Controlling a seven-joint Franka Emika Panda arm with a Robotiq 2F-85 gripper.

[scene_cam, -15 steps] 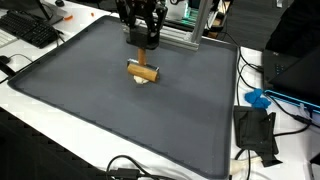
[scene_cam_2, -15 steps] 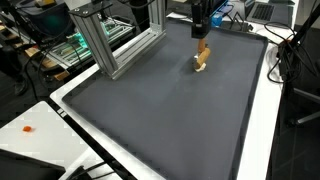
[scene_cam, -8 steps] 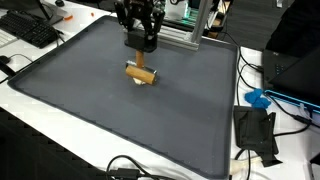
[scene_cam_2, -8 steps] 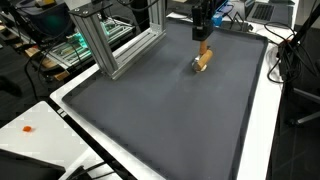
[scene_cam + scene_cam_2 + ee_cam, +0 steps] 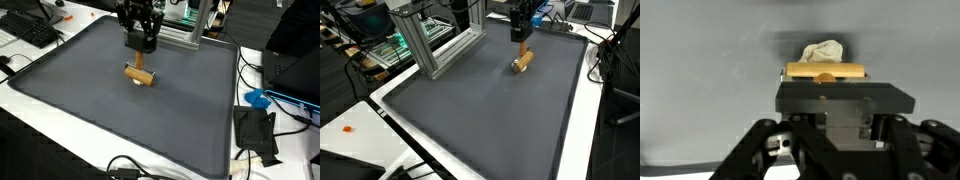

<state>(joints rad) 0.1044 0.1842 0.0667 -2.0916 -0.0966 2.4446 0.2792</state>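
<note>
T-shaped wooden tool (image 5: 141, 72) stands on the far half of the dark grey mat (image 5: 100, 125) in an exterior view, with its crossbar lying low and level and its stem pointing straight up. The end effector (image 5: 140, 50) hangs directly above and pinches the stem between its fingers. A white crumpled wad (image 5: 145, 83) lies just beside the crossbar, on the side nearer the camera. Whether the crossbar rests on the mat or hangs just clear of it cannot be told here. The mat lies on a white table (image 5: 30, 110), and an aluminium frame (image 5: 182, 35) stands behind the arm. In an exterior view from another corner, the T-shaped wooden tool (image 5: 523, 60) sits near the far edge of the dark grey mat (image 5: 490, 120), some way from the far right corner. The end effector (image 5: 522, 42) is clamped on the stem from above, and the aluminium frame (image 5: 425, 40) stands well apart at the left. In the wrist view, the crossbar of the T-shaped wooden tool (image 5: 825, 70) runs level just beyond the end effector (image 5: 826, 84). The white crumpled wad (image 5: 823, 50) lies directly behind it, touching or nearly touching.
</note>
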